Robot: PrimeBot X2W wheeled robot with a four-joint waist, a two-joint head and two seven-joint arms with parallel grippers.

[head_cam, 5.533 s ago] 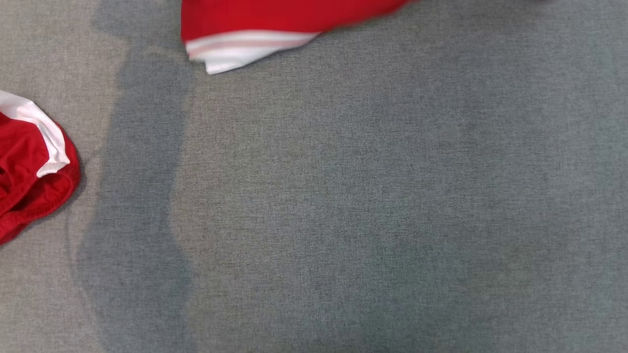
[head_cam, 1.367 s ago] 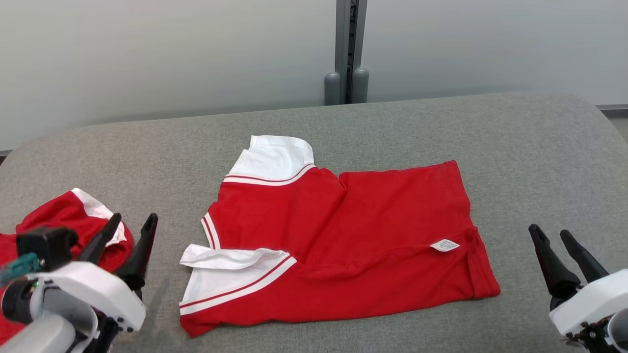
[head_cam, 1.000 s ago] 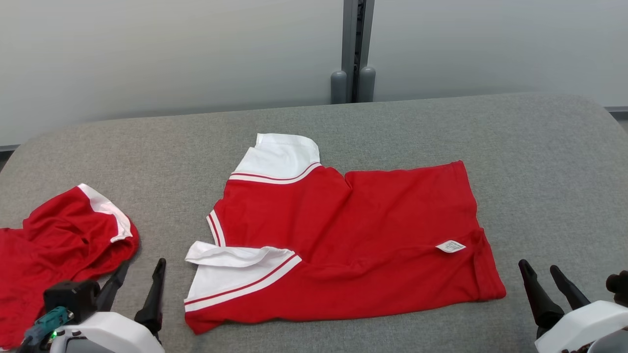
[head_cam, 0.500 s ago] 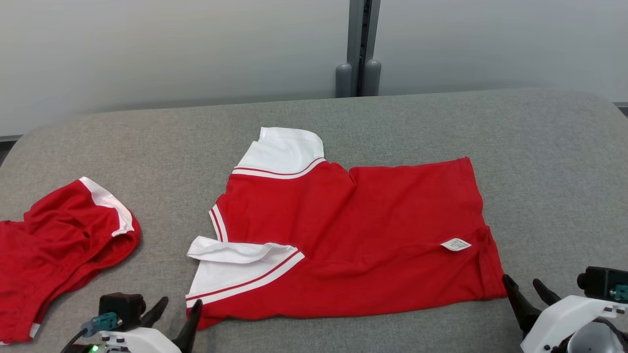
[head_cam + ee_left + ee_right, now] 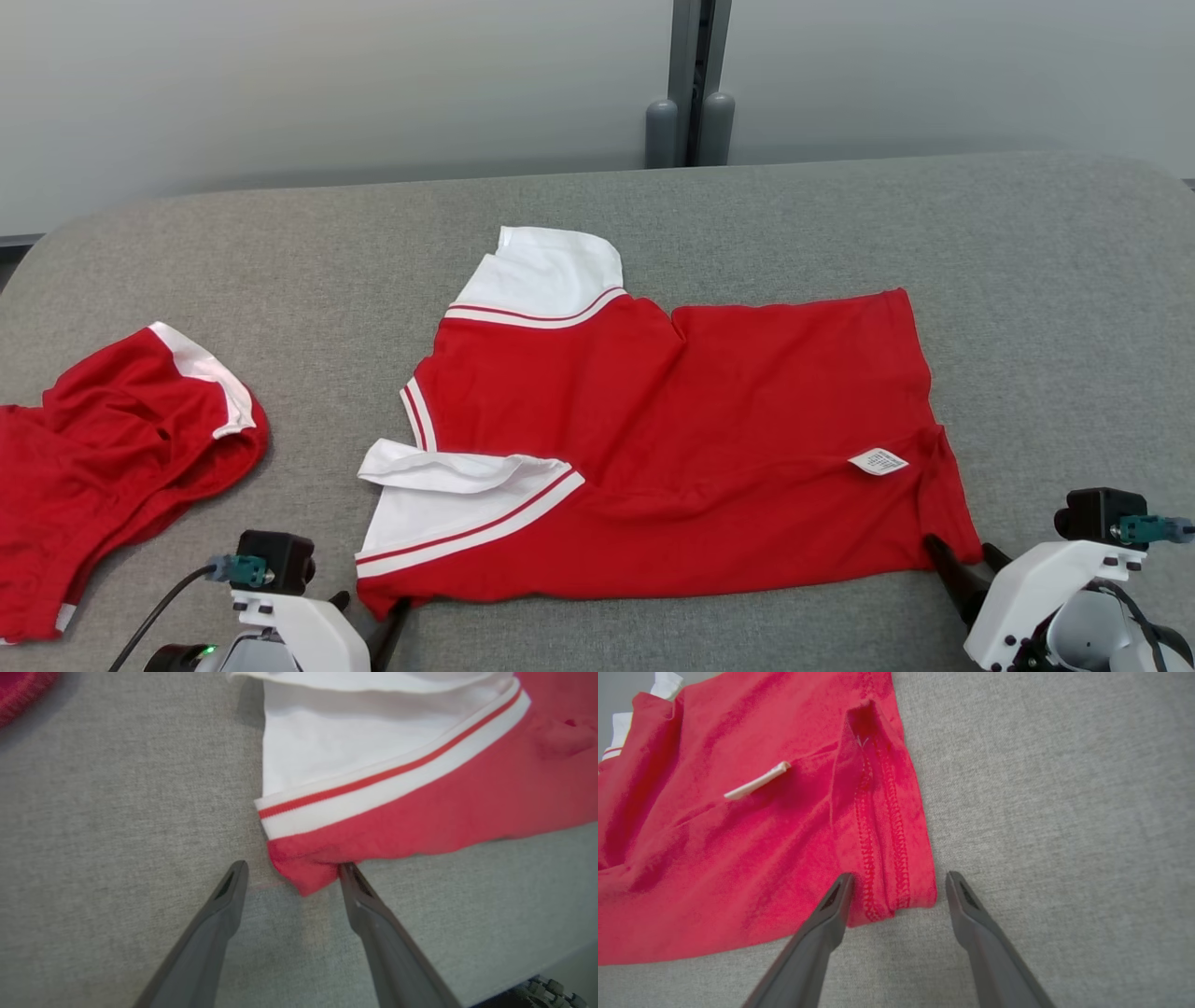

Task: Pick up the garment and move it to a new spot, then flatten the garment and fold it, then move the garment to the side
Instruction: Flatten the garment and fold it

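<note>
The garment, a red shirt with white striped sleeves, lies spread out in the middle of the grey padded surface. My left gripper is open at its near left corner. In the left wrist view that red corner sits between the open fingers of the left gripper, touching the right one. My right gripper is open at the near right corner. In the right wrist view the stitched hem lies between the fingers of the right gripper. A white label shows near that hem.
A second red and white garment lies crumpled at the left side of the surface. A pale wall with a grey post stands behind the far edge. The surface's near edge runs close behind my left gripper.
Both grippers have closed in on the garment's near corners, the left moving rightward and the right leftward, and both stay open. The head camera has shifted a little. The garment has not moved.
</note>
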